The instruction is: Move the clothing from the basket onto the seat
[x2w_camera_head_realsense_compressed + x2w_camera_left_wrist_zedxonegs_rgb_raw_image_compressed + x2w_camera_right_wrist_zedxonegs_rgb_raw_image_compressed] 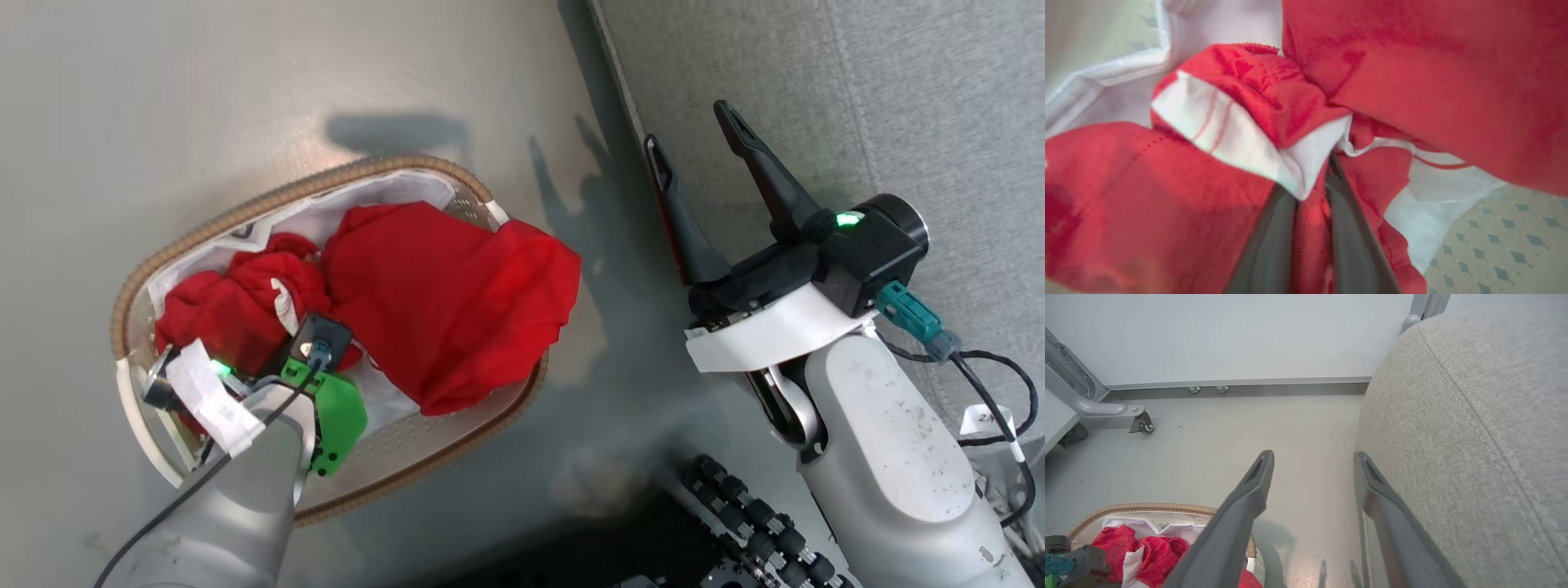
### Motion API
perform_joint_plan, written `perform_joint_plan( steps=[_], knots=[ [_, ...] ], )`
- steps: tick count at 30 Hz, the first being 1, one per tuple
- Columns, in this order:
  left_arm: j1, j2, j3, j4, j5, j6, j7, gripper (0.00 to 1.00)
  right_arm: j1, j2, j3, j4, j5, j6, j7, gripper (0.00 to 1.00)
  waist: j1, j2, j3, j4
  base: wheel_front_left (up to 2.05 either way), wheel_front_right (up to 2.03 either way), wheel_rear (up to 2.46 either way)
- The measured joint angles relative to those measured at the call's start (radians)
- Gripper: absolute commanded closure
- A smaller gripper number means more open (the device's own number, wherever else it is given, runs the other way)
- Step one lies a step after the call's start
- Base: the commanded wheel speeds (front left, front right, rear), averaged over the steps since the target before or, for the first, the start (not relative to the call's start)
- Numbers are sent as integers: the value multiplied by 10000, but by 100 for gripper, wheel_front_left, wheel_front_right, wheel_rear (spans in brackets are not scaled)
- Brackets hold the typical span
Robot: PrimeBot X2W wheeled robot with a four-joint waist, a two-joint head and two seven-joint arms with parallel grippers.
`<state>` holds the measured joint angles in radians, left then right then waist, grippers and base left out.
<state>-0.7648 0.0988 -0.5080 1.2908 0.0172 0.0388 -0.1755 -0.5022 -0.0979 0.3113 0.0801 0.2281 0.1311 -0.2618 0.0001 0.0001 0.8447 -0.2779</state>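
Observation:
The basket [245, 208], white with a brown woven rim, stands on the floor left of the grey seat [857, 98]. Two red pieces of clothing lie in it: a large one [449, 294] draped over the right rim and a crumpled one with white trim [229, 302] on the left. My left arm reaches down into the basket. In the left wrist view my left gripper [1312, 183] is shut on a fold of the crumpled clothing [1257, 94]. My right gripper [687, 126] hangs open and empty by the seat's edge. The right wrist view shows the right gripper [1313, 457], the seat [1474, 416] and the basket [1147, 507].
Grey floor [163, 98] surrounds the basket. My base with its black rollers [759, 523] sits at the bottom, and a cable [996, 384] loops at the right. A metal frame on a caster [1141, 422] stands by the far wall.

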Motion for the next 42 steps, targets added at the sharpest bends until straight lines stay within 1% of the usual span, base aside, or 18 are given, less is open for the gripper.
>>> perform_joint_plan(
  steps=[5,11,17,26,28,36,39,42],
  knots=[
    [353,-198,119,-29,-284,13,-606,100,238,-79,44,249,0,2,0,0,0,0,-651,88,0,0,0],
    [1193,-311,132,-529,-637,-33,-826,100,822,-174,117,600,-4,2,0,0,-1,0,-1754,330,0,0,0],
    [2310,-355,88,-2274,-788,-136,-886,100,1420,-307,123,920,-84,2,0,0,-1,0,-2837,642,0,0,0],
    [3863,-334,328,-4475,-1174,-316,-886,100,2366,-328,255,1300,-153,2,0,0,-1,0,-4462,1152,0,0,0],
    [4323,-355,493,-5125,-1302,-397,-884,100,2710,-311,324,1423,-182,2,0,0,-1,0,-5000,1301,0,0,0],
    [4964,-454,1045,-7166,-1664,-635,-884,100,3473,-236,531,1662,-201,2,0,0,-1,0,-6328,1602,0,0,0],
    [5004,-470,1237,-7860,-1885,-692,-886,100,3662,-213,585,1720,-203,2,0,0,-1,0,-6738,1673,0,0,0],
    [5077,-476,1206,-8514,-2320,-792,-886,100,3863,-184,650,1781,-213,2,0,0,-2,0,-7105,1718,0,0,0]
  ],
)
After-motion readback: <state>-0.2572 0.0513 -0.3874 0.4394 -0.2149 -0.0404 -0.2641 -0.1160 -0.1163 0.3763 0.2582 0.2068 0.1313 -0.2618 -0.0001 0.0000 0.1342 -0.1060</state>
